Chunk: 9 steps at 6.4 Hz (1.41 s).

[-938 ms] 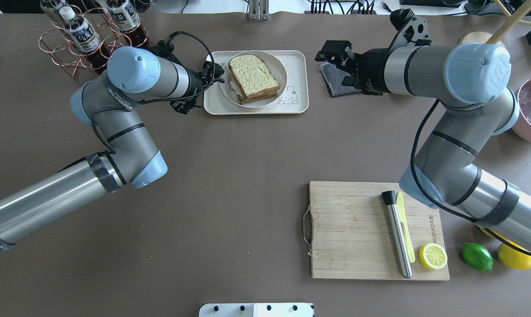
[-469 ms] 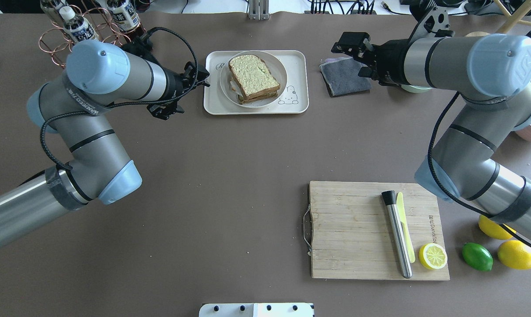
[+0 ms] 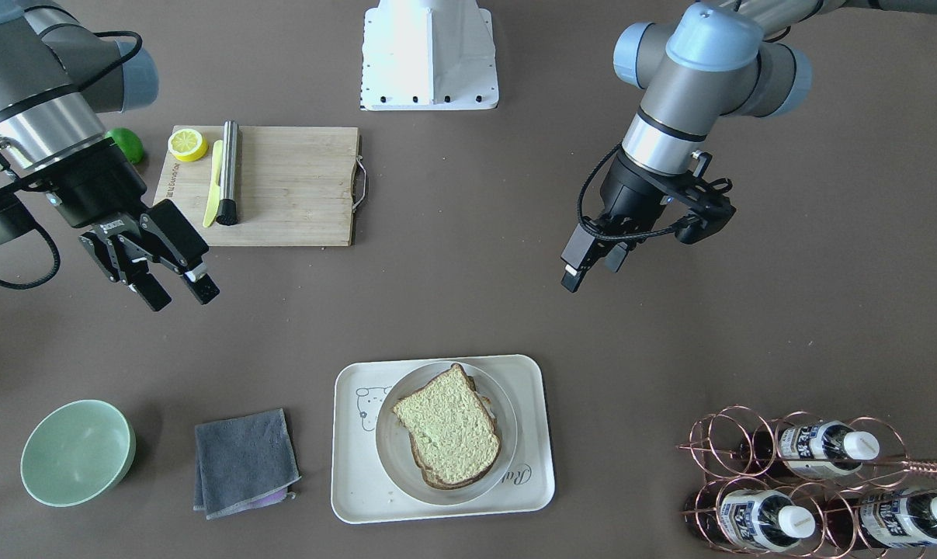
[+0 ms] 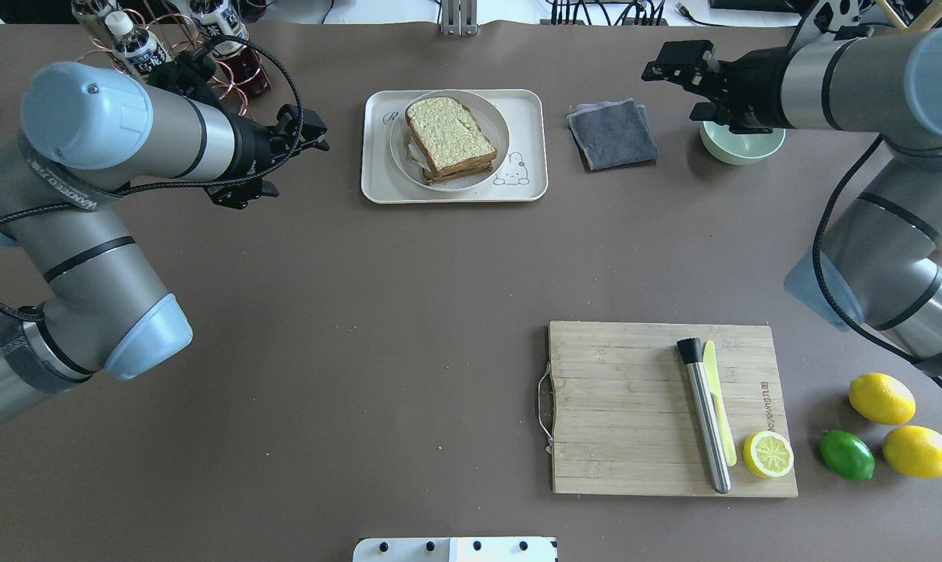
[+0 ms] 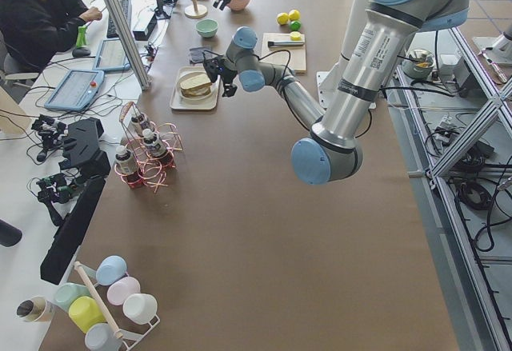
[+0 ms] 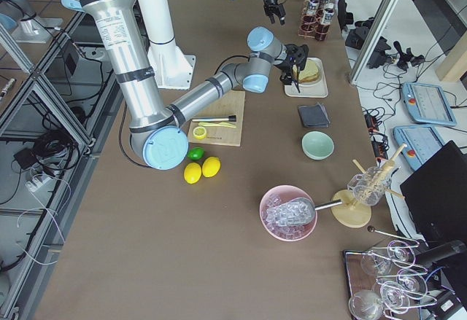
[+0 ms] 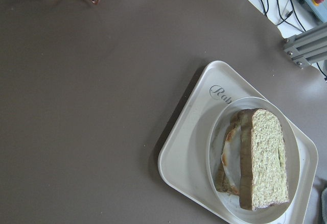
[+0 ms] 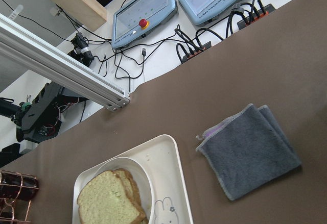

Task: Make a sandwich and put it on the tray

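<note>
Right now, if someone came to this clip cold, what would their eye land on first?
The sandwich on a round white plate, set in the cream tray at the far middle of the table, draws the eye first. Next come the left gripper and right gripper, both open and empty, hanging above bare table on either side. A wooden cutting board with a lemon half lies on the robot's right.
</note>
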Available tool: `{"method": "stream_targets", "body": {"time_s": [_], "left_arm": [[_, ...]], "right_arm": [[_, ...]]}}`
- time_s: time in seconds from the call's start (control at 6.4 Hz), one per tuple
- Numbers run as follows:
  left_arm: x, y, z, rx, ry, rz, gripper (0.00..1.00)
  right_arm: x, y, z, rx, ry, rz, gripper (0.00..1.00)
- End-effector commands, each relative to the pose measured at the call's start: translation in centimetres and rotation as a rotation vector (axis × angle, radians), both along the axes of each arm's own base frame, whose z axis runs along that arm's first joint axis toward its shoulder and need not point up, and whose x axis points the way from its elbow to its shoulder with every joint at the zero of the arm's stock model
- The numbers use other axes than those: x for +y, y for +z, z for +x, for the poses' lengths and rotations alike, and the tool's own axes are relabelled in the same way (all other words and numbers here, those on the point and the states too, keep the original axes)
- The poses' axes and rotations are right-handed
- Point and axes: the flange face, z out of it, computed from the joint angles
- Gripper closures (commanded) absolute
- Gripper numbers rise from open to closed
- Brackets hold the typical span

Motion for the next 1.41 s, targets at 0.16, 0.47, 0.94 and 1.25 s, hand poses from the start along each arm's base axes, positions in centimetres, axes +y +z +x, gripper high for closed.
{"method": "stream_targets", "body": {"time_s": [0.16,0.47,0.94,1.25], "left_arm": [[0.3,5.4,-10.5,-0.261,0.058,0.165,0.02],[0.4,10.8,-19.4,-0.433,0.08,0.237,0.02],[2.4,19.1,-28.8,-0.558,0.225,0.252,0.02],[5.1,23.8,-31.7,-0.409,0.371,0.196,0.02]], "right_arm": [[0.0,10.7,10.8,0.261,-0.092,0.061,0.01],[0.5,16.1,16.5,0.488,-0.181,0.061,0.01],[-0.3,20.7,25.8,0.778,-0.419,0.038,0.01],[1.4,23.2,30.0,0.692,-0.56,-0.015,0.01]]}}
